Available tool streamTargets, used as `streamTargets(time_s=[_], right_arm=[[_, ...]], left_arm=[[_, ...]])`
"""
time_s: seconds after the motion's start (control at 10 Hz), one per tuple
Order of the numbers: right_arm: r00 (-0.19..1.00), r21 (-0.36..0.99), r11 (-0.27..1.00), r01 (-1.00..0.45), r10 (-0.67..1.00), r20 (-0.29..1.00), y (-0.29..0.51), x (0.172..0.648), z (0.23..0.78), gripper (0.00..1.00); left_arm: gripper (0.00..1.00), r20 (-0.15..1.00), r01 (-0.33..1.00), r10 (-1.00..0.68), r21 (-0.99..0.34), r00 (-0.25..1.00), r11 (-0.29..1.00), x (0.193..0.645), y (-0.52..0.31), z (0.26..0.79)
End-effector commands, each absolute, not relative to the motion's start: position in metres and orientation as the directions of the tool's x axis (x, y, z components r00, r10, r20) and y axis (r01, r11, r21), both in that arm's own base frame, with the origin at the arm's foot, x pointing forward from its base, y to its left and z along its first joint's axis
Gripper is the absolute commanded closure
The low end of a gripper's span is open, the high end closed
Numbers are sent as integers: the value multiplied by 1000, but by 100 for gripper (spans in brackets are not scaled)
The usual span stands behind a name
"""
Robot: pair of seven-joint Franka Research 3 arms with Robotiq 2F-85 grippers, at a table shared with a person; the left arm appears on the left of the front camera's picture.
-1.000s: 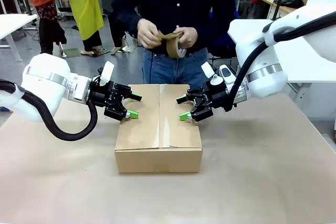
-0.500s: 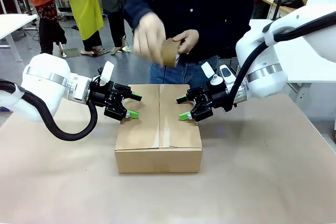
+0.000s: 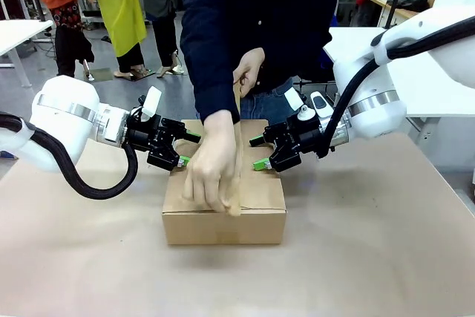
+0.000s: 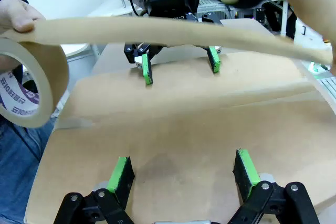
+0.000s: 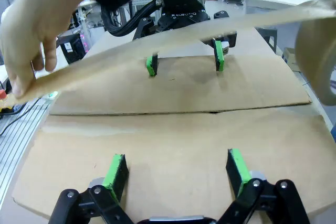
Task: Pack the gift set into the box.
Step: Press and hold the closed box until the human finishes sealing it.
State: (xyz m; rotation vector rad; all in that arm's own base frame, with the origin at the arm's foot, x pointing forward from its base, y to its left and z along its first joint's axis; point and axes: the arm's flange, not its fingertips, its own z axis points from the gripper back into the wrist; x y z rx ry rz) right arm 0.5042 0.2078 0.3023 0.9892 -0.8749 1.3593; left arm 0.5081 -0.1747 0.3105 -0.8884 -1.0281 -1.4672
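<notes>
Front, left wrist and right wrist views of the packing table. We see the box (image 3: 224, 198) standing in the middle of the brown table (image 3: 371, 257), its top flaps folded down so that they meet along a centre seam; with the flaps shut, we cannot tell what lies inside.

The left gripper (image 3: 185, 149) rests at the box's left edge with its jaws spread wide and nothing between them. In the left wrist view its green pads (image 4: 119, 172) press flat on the cardboard flap. The right gripper (image 3: 257, 152) mirrors it at the right edge, likewise spread wide and holding nothing, with its pads (image 5: 114, 169) laid on the opposite flap. Each wrist view shows the other gripper facing it across the seam.

A person in a dark shirt (image 3: 252, 20) leans over from the far side. One hand (image 3: 214, 165) holds the end of the tape above the box top near the front edge, over the seam. The other hand (image 3: 250, 70) is raised above the far edge. A strip of brown tape (image 4: 173, 31) stretches between the hands above the flaps, and the tape roll (image 4: 32, 85) from which it runs appears at the edge of the left wrist view.
</notes>
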Motion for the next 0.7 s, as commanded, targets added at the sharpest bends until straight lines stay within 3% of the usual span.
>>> streamTargets(time_s=[0.0,0.6], right_arm=[[42,56,-30,-998,359,933,207,502,298,0],[42,56,-30,-998,359,933,207,502,298,0]], left_arm=[[0,927,990,-347,126,-138,-57,507,-174,307],[0,927,990,-347,126,-138,-57,507,-174,307]])
